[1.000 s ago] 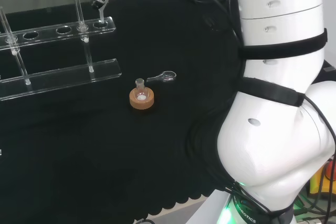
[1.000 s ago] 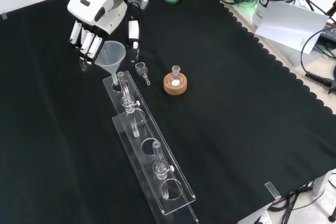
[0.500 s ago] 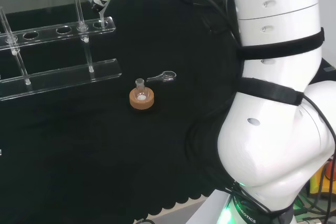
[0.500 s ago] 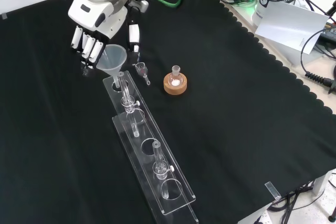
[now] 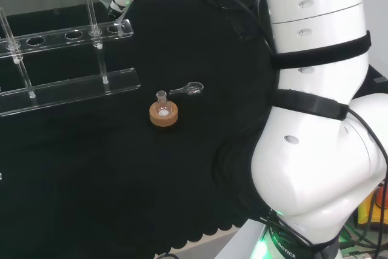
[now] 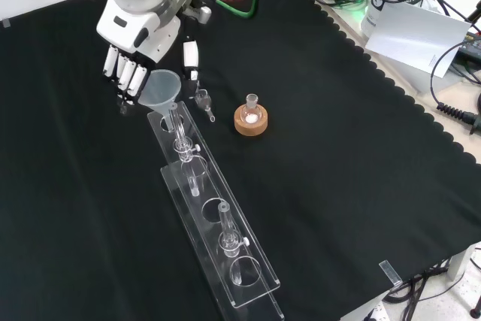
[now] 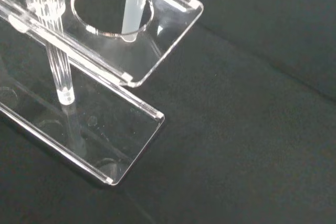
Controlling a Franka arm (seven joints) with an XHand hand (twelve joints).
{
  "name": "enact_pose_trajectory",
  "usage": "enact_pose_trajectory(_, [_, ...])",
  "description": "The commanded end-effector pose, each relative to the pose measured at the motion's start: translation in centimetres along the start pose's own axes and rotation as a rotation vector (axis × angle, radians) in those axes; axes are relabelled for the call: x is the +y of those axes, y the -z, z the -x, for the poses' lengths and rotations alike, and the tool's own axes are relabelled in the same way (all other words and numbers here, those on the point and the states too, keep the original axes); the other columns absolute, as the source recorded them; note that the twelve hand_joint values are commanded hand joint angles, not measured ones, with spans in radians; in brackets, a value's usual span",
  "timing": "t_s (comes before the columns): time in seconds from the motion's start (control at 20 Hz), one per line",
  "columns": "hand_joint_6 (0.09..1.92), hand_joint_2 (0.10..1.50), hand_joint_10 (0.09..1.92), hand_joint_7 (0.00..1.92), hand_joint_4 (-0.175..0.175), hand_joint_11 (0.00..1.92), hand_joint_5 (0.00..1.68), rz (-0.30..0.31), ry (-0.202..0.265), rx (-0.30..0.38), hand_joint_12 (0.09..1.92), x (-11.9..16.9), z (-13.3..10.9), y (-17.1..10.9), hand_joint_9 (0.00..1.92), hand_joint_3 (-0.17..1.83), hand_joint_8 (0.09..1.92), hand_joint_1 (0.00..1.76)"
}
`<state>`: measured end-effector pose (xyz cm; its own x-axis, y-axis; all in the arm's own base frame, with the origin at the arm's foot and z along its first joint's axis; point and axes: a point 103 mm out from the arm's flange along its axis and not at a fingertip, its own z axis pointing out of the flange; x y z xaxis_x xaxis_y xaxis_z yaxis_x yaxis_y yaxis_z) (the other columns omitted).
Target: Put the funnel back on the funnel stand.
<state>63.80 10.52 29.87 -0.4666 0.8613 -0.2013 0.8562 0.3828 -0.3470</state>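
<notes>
In the front view your hand stood at the upper left of the cloth, its fingers hanging down behind the funnel and the thumb on the funnel's other side, so that the hand pinched the funnel by its cone. The funnel was held upright over the end hole of the clear funnel stand, which ran from there down toward the lower middle of that view. In the wrist view the funnel's stem had its tip at the rim of that hole, apparently just entering it; whether it had gone through I could not tell. I judge you held it by the cone so that the stem hung free and plumb for the hole, and that the funnel was not yet seated. Just right of the stand's upper end lay a small glass stopper, and further right a little flask sat in its cork ring, both apart from the stand and out of your path. The bench was covered with black cloth with a scalloped edge, bare over most of its right half. Beyond that edge, at the upper right, lay cables, a sheet of paper and some equipment.
</notes>
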Motion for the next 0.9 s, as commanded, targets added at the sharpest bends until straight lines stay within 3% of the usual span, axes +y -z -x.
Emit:
enact_pose_trajectory(0.05, [0.24, 1.01, 0.48, 0.49, -0.05, 0.5, 0.43, 0.005, -0.001, 0.013, 1.28, -0.2, -0.1, -0.8, 0.74, -0.17, 0.67, 0.61])
enact_pose_trajectory(0.9, [0.12, 1.0, 0.58, 0.28, -0.054, 0.43, 0.35, 0.006, -0.007, 0.024, 1.31, 0.2, -0.5, -2.3, 0.58, -0.17, 0.71, 0.61])
